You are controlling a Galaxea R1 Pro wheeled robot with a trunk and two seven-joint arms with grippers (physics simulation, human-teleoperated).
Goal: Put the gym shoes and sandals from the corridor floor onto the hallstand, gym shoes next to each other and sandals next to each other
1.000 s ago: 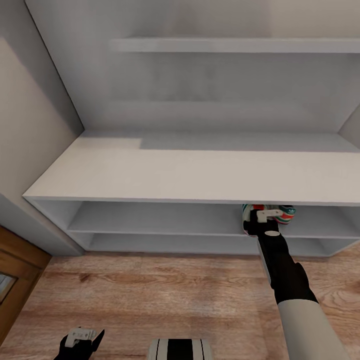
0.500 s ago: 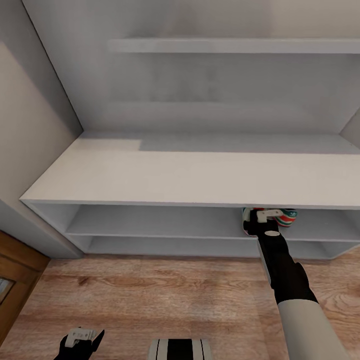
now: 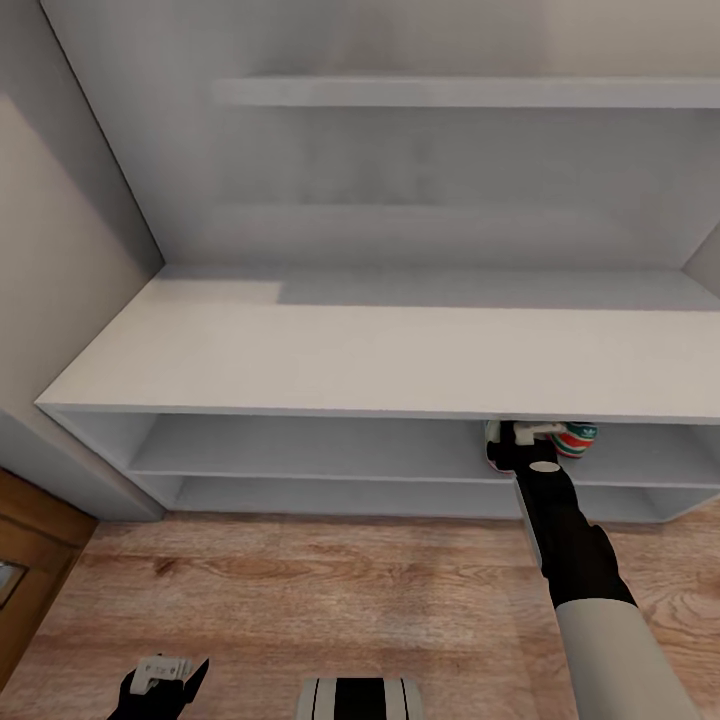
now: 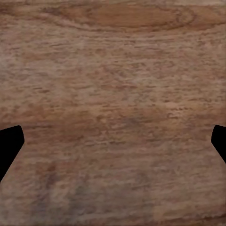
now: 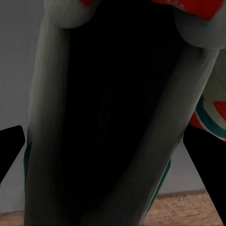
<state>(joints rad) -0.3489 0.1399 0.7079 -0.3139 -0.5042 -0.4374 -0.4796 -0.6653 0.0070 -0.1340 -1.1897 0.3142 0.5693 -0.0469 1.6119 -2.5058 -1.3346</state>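
Hallstand (image 3: pixel 380 350) spans the far side of the corridor floor (image 3: pixel 300 590), its broad top bare and two low open shelves beneath. Right arm reaches into the upper low shelf at the right, where the right end effector (image 3: pixel 522 440) is among the gym shoes (image 3: pixel 575 436); up close a cream shoe (image 5: pixel 113 117) sits between its fingers, though whether they clamp it cannot be told. Left end effector (image 3: pixel 160 680) hangs released, fingers spread, over the near floor.

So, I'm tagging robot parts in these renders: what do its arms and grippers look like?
The right arm has a pale grey-white forearm, then a black wrist section with a small white oval mark. Both the right gripper and the left gripper are black with a whitish bracket on top.
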